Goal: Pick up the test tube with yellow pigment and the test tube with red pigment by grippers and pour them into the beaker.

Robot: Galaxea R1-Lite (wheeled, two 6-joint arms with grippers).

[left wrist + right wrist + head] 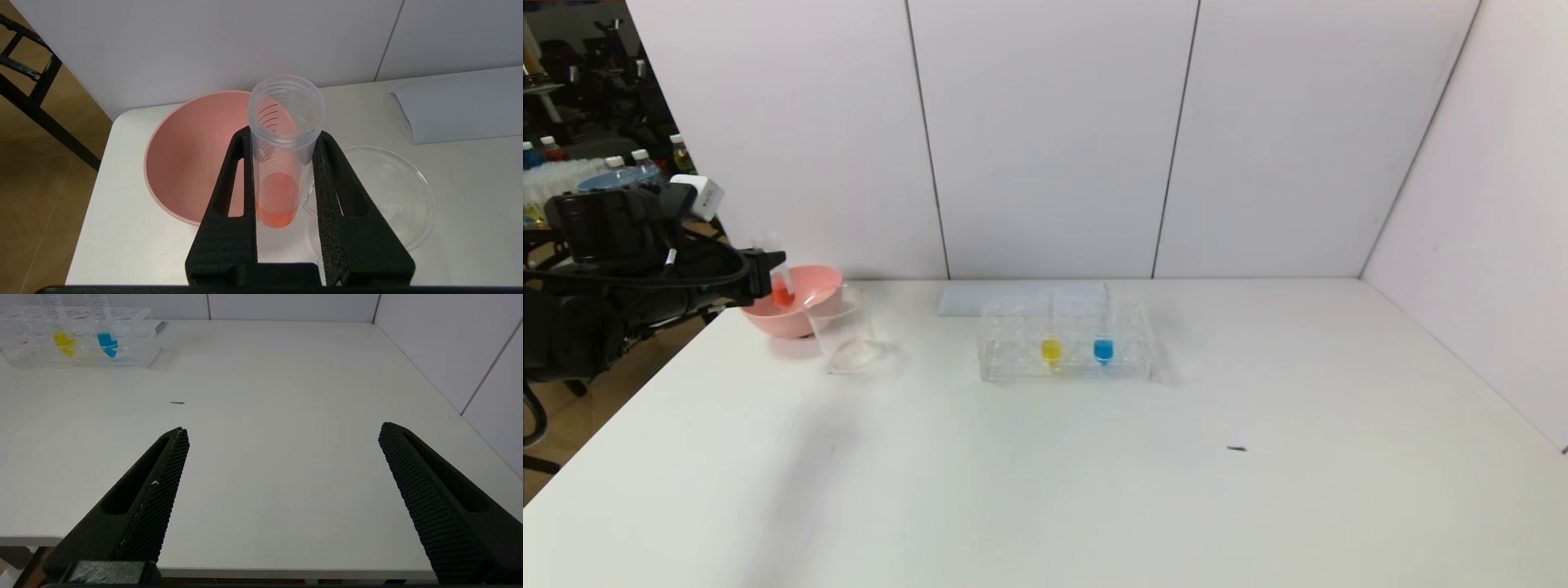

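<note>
The left claw (282, 143) is matte black with a fine grainy texture; the clear tube with red pigment (280, 163) between its fingers shows thin dark graduation lines and red-orange liquid. The bowl (805, 306) is salmon pink, the beaker (843, 331) colourless. In the transparent rack (1066, 343) sit one tube of bright yellow liquid (1051, 350) and one of blue. The surface (1094, 474) is plain white. The right claw (282, 437) is black, with cross-hatched pads (163, 490)
</note>
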